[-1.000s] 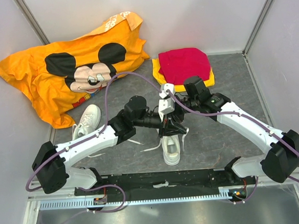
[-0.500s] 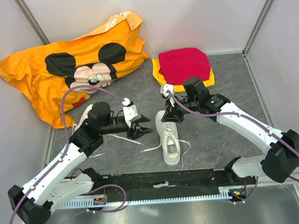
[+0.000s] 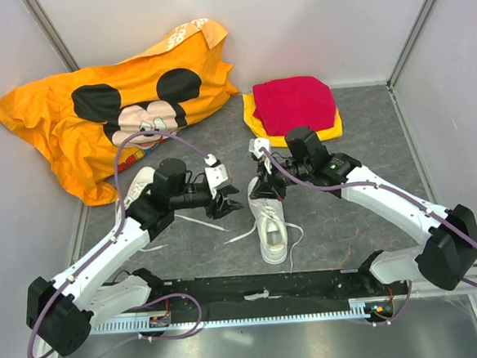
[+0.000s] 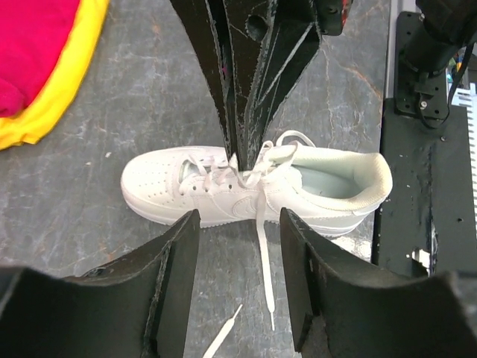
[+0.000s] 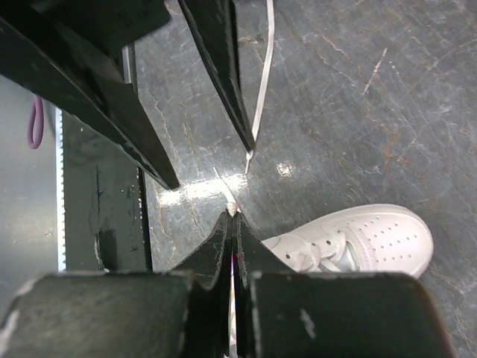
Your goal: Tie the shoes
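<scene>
One white shoe (image 3: 272, 230) lies in the middle of the grey floor, toe away from the arms, its laces loose. In the left wrist view this shoe (image 4: 186, 190) lies sideways, one lace (image 4: 263, 253) trailing toward me. My right gripper (image 3: 262, 190) is shut on a lace at the shoe's tongue; a white lace end shows at its closed tips (image 5: 232, 215). My left gripper (image 3: 224, 201) hovers just left of the shoe, open and empty, and frames the shoe's side (image 4: 238, 220). The second shoe (image 3: 141, 187) lies at the left, partly hidden behind my left arm.
An orange cartoon-mouse shirt (image 3: 111, 114) covers the back left. A red cloth (image 3: 294, 101) on a yellow cloth (image 3: 253, 125) lies at the back, just behind my right arm. A black base rail (image 3: 262, 288) runs along the near edge. Grey walls close in on both sides.
My left gripper has opened and pulled away leftward from the middle shoe, where it was shut beside the right gripper. The right gripper has stayed shut at the laces, shifting slightly.
</scene>
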### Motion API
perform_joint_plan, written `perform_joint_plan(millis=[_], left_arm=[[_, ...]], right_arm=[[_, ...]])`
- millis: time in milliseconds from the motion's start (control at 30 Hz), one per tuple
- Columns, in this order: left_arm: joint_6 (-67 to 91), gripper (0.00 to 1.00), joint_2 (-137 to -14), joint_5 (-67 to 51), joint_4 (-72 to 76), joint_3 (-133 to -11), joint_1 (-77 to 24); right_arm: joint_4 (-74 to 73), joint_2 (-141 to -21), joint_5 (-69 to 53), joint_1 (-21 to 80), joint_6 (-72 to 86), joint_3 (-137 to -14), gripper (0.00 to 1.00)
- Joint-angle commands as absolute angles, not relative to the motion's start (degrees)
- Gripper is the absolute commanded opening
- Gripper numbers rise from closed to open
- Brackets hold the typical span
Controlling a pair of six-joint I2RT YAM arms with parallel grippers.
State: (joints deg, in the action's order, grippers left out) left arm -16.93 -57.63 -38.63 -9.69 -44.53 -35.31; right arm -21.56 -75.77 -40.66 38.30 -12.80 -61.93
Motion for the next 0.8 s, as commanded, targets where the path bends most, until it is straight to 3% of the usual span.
perform_joint_plan(millis=[0, 267, 500, 767], left_arm=[[-17.1, 0.53, -58.8, -40.7, -0.6, -41.8, -34.3], [-9.5, 0.51, -50.4, -43.1, 2.0, -34.0, -25.3], [-7.3, 0.50, -42.0, -41.1, -1.6, -27.3, -24.7], [-6.7, 0.50, -42.4, -39.1, -1.3, -26.8, -24.7]], right_arm=[[-19.6, -78.3, -40.8, 39.8, -12.0, -62.0, 0.00], [-20.4, -85.8, -37.1, 43.5, -11.8, -66.5, 0.00], [-22.9, -90.7, -33.5, 47.1, -13.9, -70.0, 0.00], [-24.3, -96.3, -29.9, 51.1, -16.3, -72.8, 0.00]])
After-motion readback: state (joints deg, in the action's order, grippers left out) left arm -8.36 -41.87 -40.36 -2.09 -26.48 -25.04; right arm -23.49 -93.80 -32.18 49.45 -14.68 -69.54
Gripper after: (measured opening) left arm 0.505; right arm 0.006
